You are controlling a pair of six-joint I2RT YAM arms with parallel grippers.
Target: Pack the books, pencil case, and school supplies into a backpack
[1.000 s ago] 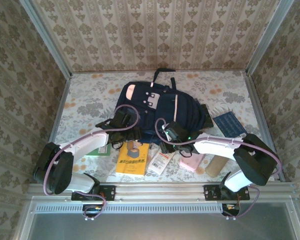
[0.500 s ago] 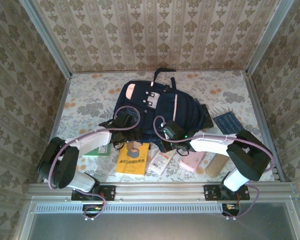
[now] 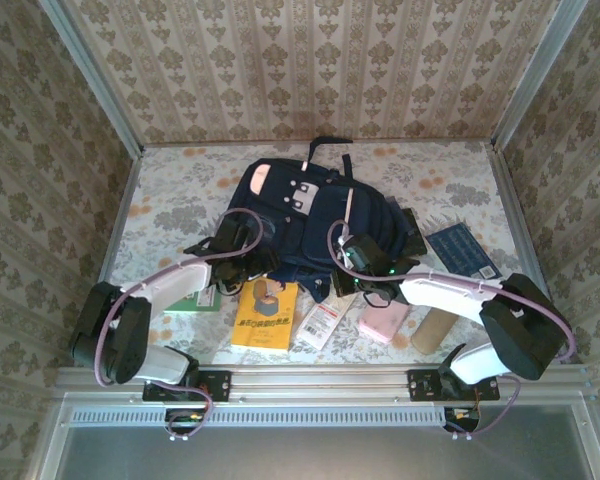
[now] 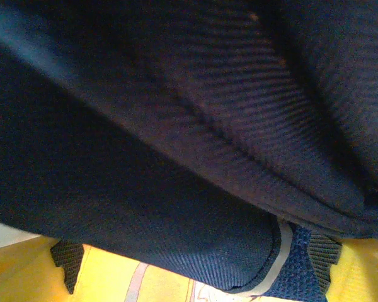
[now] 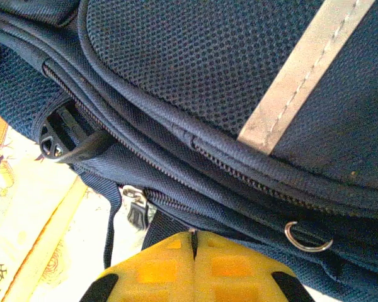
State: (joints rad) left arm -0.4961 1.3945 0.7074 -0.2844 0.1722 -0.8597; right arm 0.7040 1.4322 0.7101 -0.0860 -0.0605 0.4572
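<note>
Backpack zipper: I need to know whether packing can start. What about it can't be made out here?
Top external view: the left gripper and right gripper cover the near edge of the large navy blue fabric backpack, hiding any opening there.
Left wrist view: blurred navy fabric close to the lens; jaws' state unreadable.
Right wrist view: the zipper tracks run off the right edge, so that end is cut off.
</note>
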